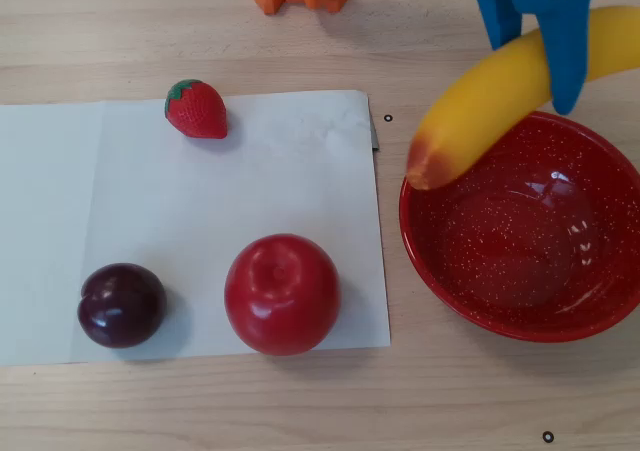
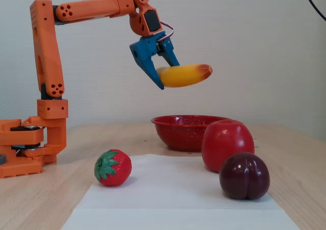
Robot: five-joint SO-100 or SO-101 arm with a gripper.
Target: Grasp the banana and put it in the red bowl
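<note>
Arm extended horizontally from its upright post, wrist angled down. Gripper clamps the banana mid-length, held high above the bowl.

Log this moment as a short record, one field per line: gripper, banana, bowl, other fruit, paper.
gripper: blue gripper shut on the banana, raised well above the table
banana: banana in the air, reddish tip over the bowl's rim in the overhead view
bowl: red bowl empty, on the wooden table right of the paper
other fruit: strawberry, apple, plum, all on the paper
paper: white sheet, lying flat
</note>
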